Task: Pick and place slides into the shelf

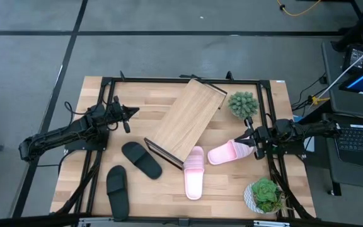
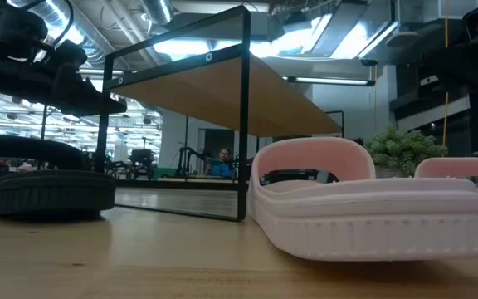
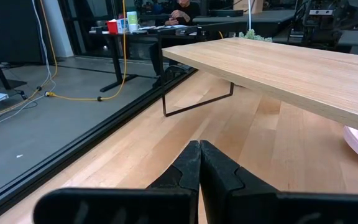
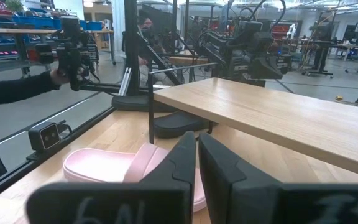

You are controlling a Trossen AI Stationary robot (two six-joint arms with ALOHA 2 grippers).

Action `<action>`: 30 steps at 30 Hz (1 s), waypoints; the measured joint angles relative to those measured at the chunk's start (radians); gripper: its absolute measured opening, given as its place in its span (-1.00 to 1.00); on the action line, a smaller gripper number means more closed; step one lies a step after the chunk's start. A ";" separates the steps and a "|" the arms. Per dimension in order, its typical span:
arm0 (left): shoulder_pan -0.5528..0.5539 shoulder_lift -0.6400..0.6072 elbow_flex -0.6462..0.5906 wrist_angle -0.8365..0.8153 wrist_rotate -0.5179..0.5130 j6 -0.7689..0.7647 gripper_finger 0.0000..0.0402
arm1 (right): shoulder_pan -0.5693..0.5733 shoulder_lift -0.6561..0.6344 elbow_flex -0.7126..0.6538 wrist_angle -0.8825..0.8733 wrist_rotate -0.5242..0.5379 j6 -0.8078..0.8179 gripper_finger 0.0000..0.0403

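While both arms hang over the table with nothing in their fingers, four slides lie scattered on the wood below the shelf. Nearest the front edge, one black slide (image 1: 117, 190) lies alone at the left, and a potted green plant (image 1: 264, 195) stands at the right corner. Between them a pale pink slide (image 1: 194, 172) points its heel toward the front edge, its toe end just at the shelf's low corner. A little farther back, a second black slide (image 1: 141, 159) lies slantwise just left of that same low edge, and the other pink slide (image 1: 230, 152) lies slantwise on the right, close to the right gripper (image 1: 252, 142), whose fingers are pressed together well above the table beside it. The shelf (image 1: 188, 118) runs diagonally across the middle of the table, a slanted light board on a thin black frame, with no slide on it. Off to its left the left gripper (image 1: 127, 118) hovers, fingers likewise pressed together, pointing toward the board. Behind the shelf's right side a second small plant (image 1: 242, 104) stands near the far edge. Beyond the table, a person (image 3: 183, 10) sits at a desk.
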 joint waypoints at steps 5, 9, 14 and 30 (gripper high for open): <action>0.000 0.000 0.000 0.000 0.000 -0.012 -1.00 | 0.000 0.000 0.000 -0.001 0.000 0.002 -0.89; 0.000 0.000 0.000 0.018 0.013 -0.042 -1.00 | 0.000 0.000 0.000 0.010 0.000 0.007 -0.89; -0.001 0.000 0.000 0.024 0.241 -0.005 -1.00 | 0.000 0.000 0.000 0.014 0.000 0.031 -0.89; -0.001 0.000 0.017 0.024 0.319 -0.016 -1.00 | -0.001 0.001 0.013 0.027 0.108 0.031 -0.90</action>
